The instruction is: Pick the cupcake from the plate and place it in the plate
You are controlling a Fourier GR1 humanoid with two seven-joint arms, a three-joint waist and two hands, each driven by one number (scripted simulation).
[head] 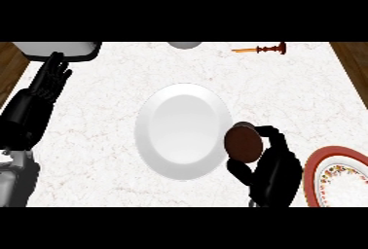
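A brown cupcake (242, 144) is held in my right hand (273, 170), whose fingers and thumb curl round it at the right rim of the white plate (179, 129) in the middle of the counter. A red-rimmed patterned plate (332, 177) lies at the lower right, beside that hand, with nothing on the part that shows. My left hand (49, 80) rests open at the left edge, fingers pointing up.
A grey container (57, 49) sits at the top left corner. A wooden-handled utensil (262, 49) lies at the top right. A grey rounded object (185, 44) pokes in at the top middle. Wooden floor shows past both side edges of the counter.
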